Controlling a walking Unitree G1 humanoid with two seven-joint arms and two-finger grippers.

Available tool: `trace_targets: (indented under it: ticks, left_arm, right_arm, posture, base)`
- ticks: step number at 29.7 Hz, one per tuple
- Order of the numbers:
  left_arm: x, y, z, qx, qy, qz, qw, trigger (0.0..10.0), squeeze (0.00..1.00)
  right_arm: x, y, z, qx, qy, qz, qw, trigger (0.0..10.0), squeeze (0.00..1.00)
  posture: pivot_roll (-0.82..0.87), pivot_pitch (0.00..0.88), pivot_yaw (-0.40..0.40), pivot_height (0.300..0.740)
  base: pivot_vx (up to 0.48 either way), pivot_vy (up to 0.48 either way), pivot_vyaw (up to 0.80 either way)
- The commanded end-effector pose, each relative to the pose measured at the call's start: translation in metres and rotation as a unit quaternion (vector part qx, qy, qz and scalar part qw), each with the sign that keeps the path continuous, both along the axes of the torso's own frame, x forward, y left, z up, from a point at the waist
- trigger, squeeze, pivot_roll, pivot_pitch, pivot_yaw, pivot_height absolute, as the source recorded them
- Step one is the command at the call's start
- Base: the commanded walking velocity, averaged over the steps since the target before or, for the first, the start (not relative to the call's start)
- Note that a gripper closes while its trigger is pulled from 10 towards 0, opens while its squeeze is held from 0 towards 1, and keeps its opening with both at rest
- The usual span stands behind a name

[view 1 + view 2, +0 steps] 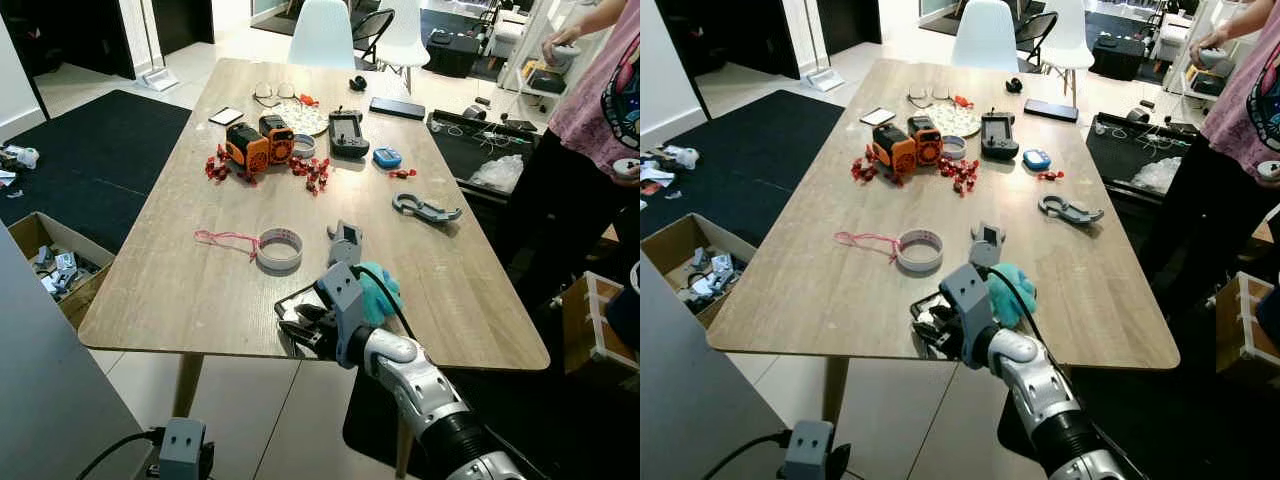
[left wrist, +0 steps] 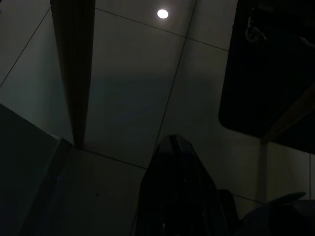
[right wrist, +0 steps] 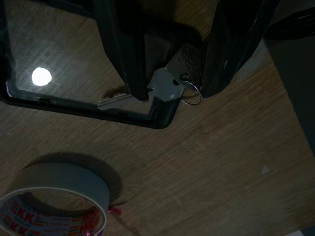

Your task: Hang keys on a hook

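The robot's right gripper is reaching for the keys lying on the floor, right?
Not the floor. The right wrist view shows the right gripper with its fingers either side of the keys, which lie on the wooden table, partly on a black-framed clear panel, near the tape roll.

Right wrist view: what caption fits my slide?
Right gripper fingers straddle keys on a black-framed clear panel, tape roll nearby.

Colours on the worktop (image 1: 180,280)
Pale wood-grain worktop; silver keys (image 3: 162,83); white tape roll (image 1: 279,249) with red print; orange-black toy (image 1: 258,143); teal cloth (image 1: 380,290).
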State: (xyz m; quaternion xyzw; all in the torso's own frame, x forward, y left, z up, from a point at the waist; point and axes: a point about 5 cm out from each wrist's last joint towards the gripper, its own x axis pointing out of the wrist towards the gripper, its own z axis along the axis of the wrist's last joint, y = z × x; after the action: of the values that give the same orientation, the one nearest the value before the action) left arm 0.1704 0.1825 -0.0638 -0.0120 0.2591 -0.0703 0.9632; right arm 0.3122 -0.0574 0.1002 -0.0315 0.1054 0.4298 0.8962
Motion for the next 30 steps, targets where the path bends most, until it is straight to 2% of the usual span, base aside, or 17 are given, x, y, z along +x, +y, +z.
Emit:
trace_targets:
  ticks: [1, 18, 19, 20, 21, 22, 23, 24, 25, 26, 30]
  left_arm:
    - [-0.0025, -0.0021, -0.0016, -0.002, 0.004, -0.001, 1.000, 10.0, 0.00]
    - [-0.0024, -0.0004, -0.0014, 0.000, 0.004, 0.000, 1.000, 10.0, 0.00]
    - [-0.0023, -0.0003, -0.0013, 0.000, 0.004, 0.000, 1.000, 10.0, 0.00]
    - [-0.0023, -0.0003, -0.0013, 0.001, 0.004, 0.000, 1.000, 10.0, 0.00]
    - [-0.0023, -0.0002, -0.0013, 0.001, 0.004, 0.000, 1.000, 10.0, 0.00]
    - [-0.0023, -0.0002, -0.0013, 0.001, 0.004, 0.000, 1.000, 10.0, 0.00]
    - [-0.0022, -0.0001, -0.0013, 0.001, 0.004, 0.000, 1.000, 10.0, 0.00]
    - [-0.0023, 0.0000, -0.0013, 0.002, 0.004, -0.001, 1.000, 10.0, 0.00]
    - [-0.0023, 0.0000, -0.0013, 0.002, 0.004, -0.001, 1.000, 10.0, 0.00]
    - [-0.0022, 0.0000, -0.0013, 0.002, 0.004, -0.001, 1.000, 10.0, 0.00]
    - [-0.0021, 0.0001, -0.0012, 0.002, 0.004, -0.001, 1.000, 10.0, 0.00]
  right_arm:
    - [0.0014, -0.0028, -0.0025, -0.004, 0.001, -0.008, 1.000, 10.0, 0.00]
    - [0.0016, -0.0019, -0.0043, 0.001, 0.001, -0.011, 1.000, 10.0, 0.00]
    - [0.0017, -0.0019, -0.0045, 0.002, 0.003, -0.012, 1.000, 8.2, 0.00]
    - [0.0017, -0.0020, -0.0047, 0.004, 0.004, -0.012, 1.000, 7.2, 0.00]
    - [0.0018, -0.0020, -0.0048, 0.006, 0.005, -0.012, 1.000, 4.9, 0.00]
    - [0.0018, -0.0020, -0.0048, 0.006, 0.005, -0.012, 1.000, 4.9, 0.00]
    - [0.0021, -0.0020, -0.0047, 0.009, 0.006, -0.013, 1.000, 1.9, 0.00]
    - [0.0022, -0.0020, -0.0047, 0.010, 0.006, -0.014, 1.000, 1.1, 0.00]
    - [0.0022, -0.0020, -0.0047, 0.010, 0.006, -0.014, 1.000, 1.1, 0.00]
    - [0.0023, -0.0020, -0.0045, 0.012, 0.007, -0.014, 1.000, 0.0, 0.00]
    - [0.0028, -0.0019, -0.0041, 0.016, 0.009, -0.016, 1.000, 0.0, 0.00]
  posture:
    - [0.06, 0.096, -0.082, 0.740]
    - [0.07, 0.095, -0.082, 0.740]
    - [0.07, 0.096, -0.082, 0.740]
    - [0.07, 0.095, -0.082, 0.740]
    - [0.07, 0.095, -0.082, 0.740]
    - [0.07, 0.095, -0.082, 0.740]
    - [0.07, 0.095, -0.081, 0.740]
    - [0.07, 0.095, -0.081, 0.740]
    - [0.07, 0.095, -0.081, 0.740]
    - [0.07, 0.096, -0.081, 0.740]
    - [0.07, 0.097, -0.080, 0.740]
  base:
    - [0.000, 0.000, 0.00]
    - [0.000, 0.000, 0.00]
    - [0.000, 0.000, 0.00]
    - [0.000, 0.000, 0.00]
    - [0.000, 0.000, 0.00]
    - [0.000, 0.000, 0.00]
    - [0.000, 0.000, 0.00]
    - [0.000, 0.000, 0.00]
    - [0.000, 0.000, 0.00]
    - [0.000, 0.000, 0.00]
    - [0.000, 0.000, 0.00]
